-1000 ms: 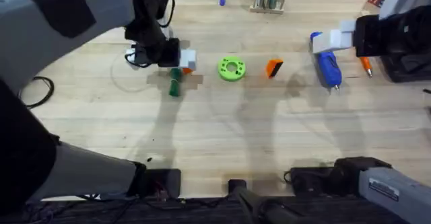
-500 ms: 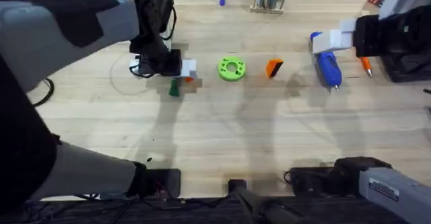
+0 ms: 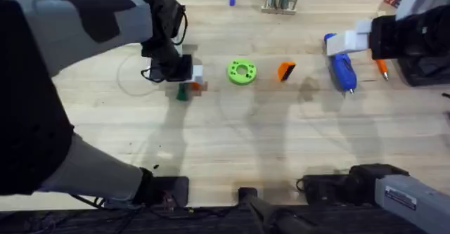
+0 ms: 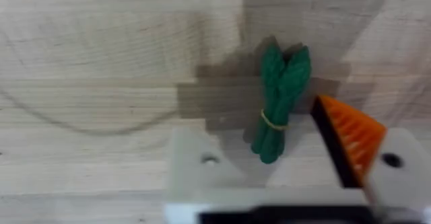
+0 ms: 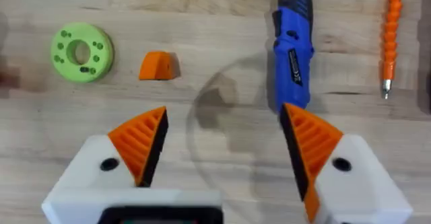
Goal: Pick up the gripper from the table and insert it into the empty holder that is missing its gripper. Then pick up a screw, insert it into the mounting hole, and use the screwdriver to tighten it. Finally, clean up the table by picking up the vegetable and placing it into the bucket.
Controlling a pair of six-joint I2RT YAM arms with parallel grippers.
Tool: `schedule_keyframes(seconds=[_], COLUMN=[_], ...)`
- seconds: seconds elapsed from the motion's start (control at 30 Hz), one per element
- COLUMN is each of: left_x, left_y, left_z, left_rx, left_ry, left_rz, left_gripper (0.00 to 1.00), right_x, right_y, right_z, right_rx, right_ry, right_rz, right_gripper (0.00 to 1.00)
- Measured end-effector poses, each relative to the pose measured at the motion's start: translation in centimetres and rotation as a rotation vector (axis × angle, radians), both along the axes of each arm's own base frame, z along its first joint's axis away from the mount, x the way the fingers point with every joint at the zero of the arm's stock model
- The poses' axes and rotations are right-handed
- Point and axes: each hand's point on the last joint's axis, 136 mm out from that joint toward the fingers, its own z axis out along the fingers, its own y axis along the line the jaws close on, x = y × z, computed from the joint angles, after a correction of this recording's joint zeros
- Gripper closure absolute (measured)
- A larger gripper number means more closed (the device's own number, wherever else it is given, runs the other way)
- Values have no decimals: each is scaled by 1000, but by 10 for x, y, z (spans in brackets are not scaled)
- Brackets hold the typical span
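The left claw (image 4: pixel 283 177) hangs open and empty over the vegetable (image 4: pixel 279 101), which lies flat on the bench (image 3: pixel 232 143). It looks light and soft; its banded middle seems the best hold. The right claw (image 5: pixel 225 153) is open, empty.

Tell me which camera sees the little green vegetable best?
The left wrist view. There the vegetable lies whole on the wood, bound by a thin band, between the left gripper's fingers. The overhead view catches just a small green bit beside that gripper.
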Motion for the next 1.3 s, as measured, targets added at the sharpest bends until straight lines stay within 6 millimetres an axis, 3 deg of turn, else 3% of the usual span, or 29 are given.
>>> schedule_keyframes(seconds=[0.13,0.17,0.53,0.67,0.83,1.0,1.13,1.3], left_x=[1,1,0,1,11,17,13,7], left_y=[-3,-4,-3,1,0,-1,0,1], left_z=[1,1,3,14,45,93,128,155], left_rx=[-17,-20,-10,9,2,-25,-43,-61], left_ry=[-2,-3,8,22,-42,-186,-293,-384], left_rz=[-1,-5,-7,-3,-2,-1,0,0], left_gripper=[926,981,997,997,997,997,997,997], right_x=[0,0,0,0,0,0,0,0], right_y=[0,0,0,0,0,0,0,0], right_z=[0,0,0,0,0,0,0,0], right_rx=[0,0,0,0,0,0,0,0], right_ry=[0,0,0,0,2,2,2,2], right_rz=[0,0,0,0,0,0,0,0], right_gripper=[9,9,8,7,9,9,9,9])
